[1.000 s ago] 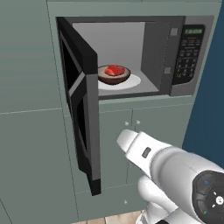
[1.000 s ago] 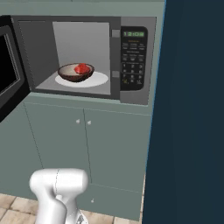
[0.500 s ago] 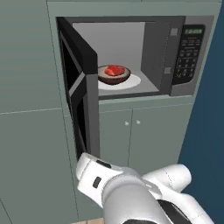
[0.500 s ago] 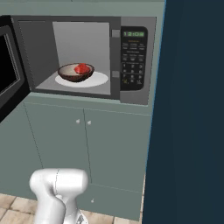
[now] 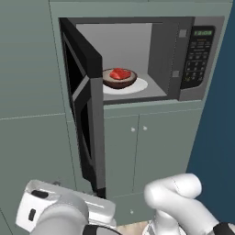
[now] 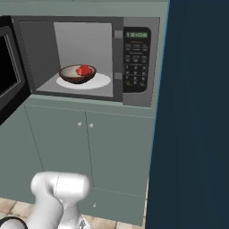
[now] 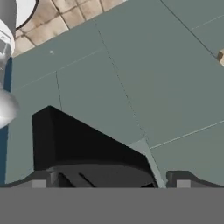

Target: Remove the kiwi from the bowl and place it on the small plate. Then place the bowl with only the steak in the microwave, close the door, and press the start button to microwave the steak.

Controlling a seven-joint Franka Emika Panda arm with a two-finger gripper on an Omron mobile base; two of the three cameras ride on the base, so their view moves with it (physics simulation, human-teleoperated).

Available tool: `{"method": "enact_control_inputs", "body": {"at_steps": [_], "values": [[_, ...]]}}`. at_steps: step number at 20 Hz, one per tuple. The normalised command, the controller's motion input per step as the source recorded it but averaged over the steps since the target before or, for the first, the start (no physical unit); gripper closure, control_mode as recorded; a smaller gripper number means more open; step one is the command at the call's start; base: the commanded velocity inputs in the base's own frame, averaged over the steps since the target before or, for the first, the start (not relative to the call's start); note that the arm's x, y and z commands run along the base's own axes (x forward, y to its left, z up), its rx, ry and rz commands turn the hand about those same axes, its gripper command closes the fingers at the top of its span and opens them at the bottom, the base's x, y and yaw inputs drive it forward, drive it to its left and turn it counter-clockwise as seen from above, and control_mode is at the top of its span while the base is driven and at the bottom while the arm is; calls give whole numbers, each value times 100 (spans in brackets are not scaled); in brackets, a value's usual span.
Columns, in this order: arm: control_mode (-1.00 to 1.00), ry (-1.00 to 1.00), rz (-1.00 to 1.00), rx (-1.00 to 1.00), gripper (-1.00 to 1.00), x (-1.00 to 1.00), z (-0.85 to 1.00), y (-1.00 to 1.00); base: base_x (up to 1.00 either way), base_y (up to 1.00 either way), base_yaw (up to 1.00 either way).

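The microwave (image 5: 197, 55) (image 6: 136, 58) stands open. Inside it, the brown bowl (image 5: 119, 80) (image 6: 76, 76) rests on the white turntable and holds the red steak (image 5: 120, 73) (image 6: 83, 69). The black door (image 5: 87, 114) (image 6: 6, 76) swings out to the left. My hand sits low at the bottom left of the left base view, below the door's lower corner. In the hand view my gripper (image 7: 111, 183) is open with nothing in it, its fingertips (image 7: 39, 183) wide apart, and the door's dark underside (image 7: 78, 140) is just beyond. The kiwi and the small plate are out of view.
Grey-green cabinet doors (image 5: 137, 151) (image 6: 85, 147) run below the microwave. A tall dark blue panel (image 6: 197, 112) stands to the right. Tan floor tiles (image 7: 57, 22) show past the cabinet fronts.
The arm has swung from the lower right to the lower left of the left base view and dropped under the open door. The jaws stayed open. Bowl and steak have not moved.
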Motion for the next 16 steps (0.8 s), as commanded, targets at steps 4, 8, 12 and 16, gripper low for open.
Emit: {"method": "enact_control_inputs", "body": {"at_steps": [4, 8, 12, 16], "values": [[-100, 11, 0, -13, -100, 52, -22, 90, 0, 0, 0], [-100, 12, 0, -10, -100, 97, -23, 53, 0, 0, 0], [-100, 7, 0, -11, -100, 100, -39, 20, 0, 0, 0], [-100, 0, -8, -11, -100, 81, -44, -13, 0, 0, 0]]}}
